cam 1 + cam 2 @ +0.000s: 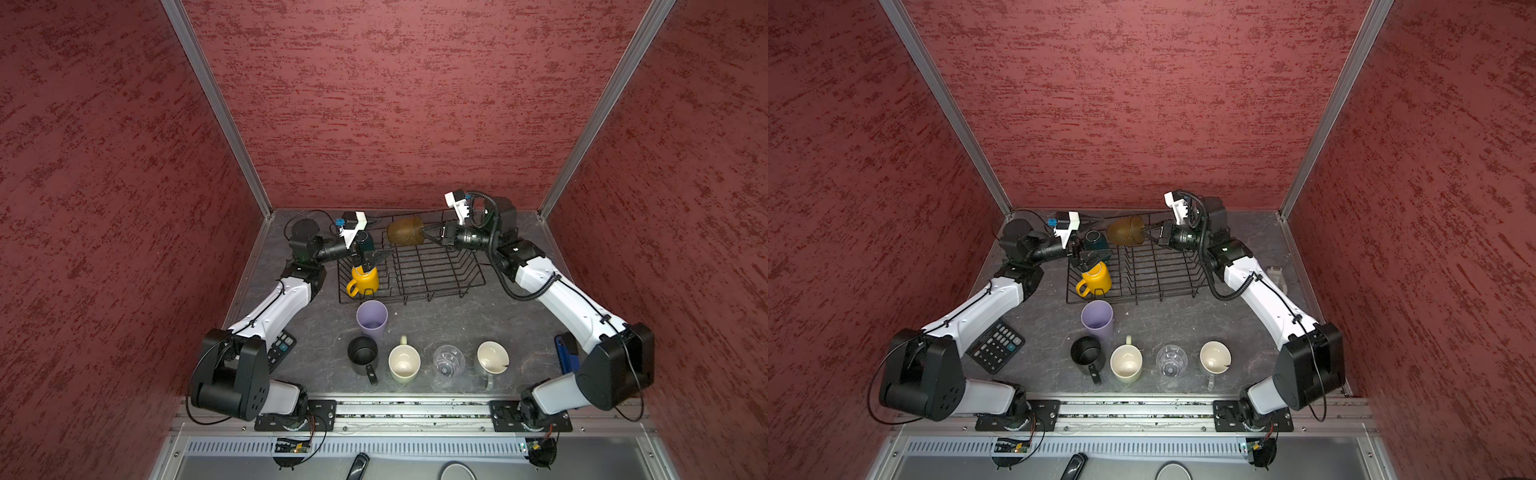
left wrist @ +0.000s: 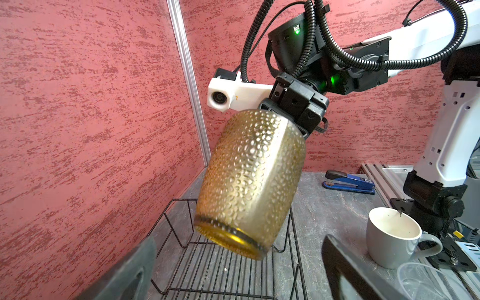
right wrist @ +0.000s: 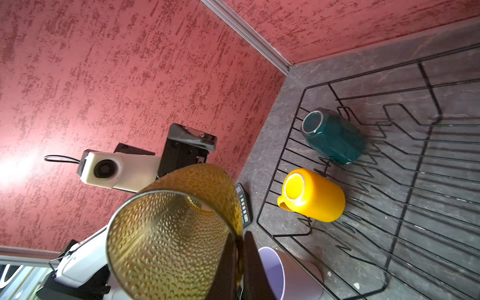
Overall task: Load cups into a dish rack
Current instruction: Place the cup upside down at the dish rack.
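1. In both top views the dish rack (image 1: 440, 272) (image 1: 1163, 276) stands on the far half of the table. The right gripper (image 1: 428, 233) (image 1: 1148, 232) is pinched tight on the rim of the brown glass (image 1: 405, 231) (image 1: 1124, 230). It holds the glass on its side in the air over the rack's far part, base pointing left.
2. The left gripper (image 1: 376, 259) (image 1: 1094, 260) has its jaws spread wide and holds nothing. It hangs over the rack's left end, between the teal mug (image 1: 362, 240) on the far side and the yellow mug (image 1: 365, 280) on the near side.
3. On the table, the lilac tumbler (image 1: 372, 319) stands just off the rack's near-left corner. Nearer still, from left to right, stand the black mug (image 1: 363, 355), cream mug (image 1: 404, 364), clear ribbed glass (image 1: 449, 360) and grey mug (image 1: 492, 359), all mouth up. A calculator (image 1: 996, 347) lies at the left and a blue stapler (image 1: 565, 353) at the right.
4. In the left wrist view the brown glass (image 2: 249, 181) hangs tilted above the rack wires (image 2: 233, 281), clamped at its rim. The left gripper's own fingers (image 2: 348, 270) are blurred dark shapes set well apart.
5. In the right wrist view the fingers (image 3: 255, 267) close on the wall of the glass (image 3: 168, 233) at its open mouth. The teal mug (image 3: 335, 136) and yellow mug (image 3: 314, 194) lean bottom-up on the divider loops, apart from each other.
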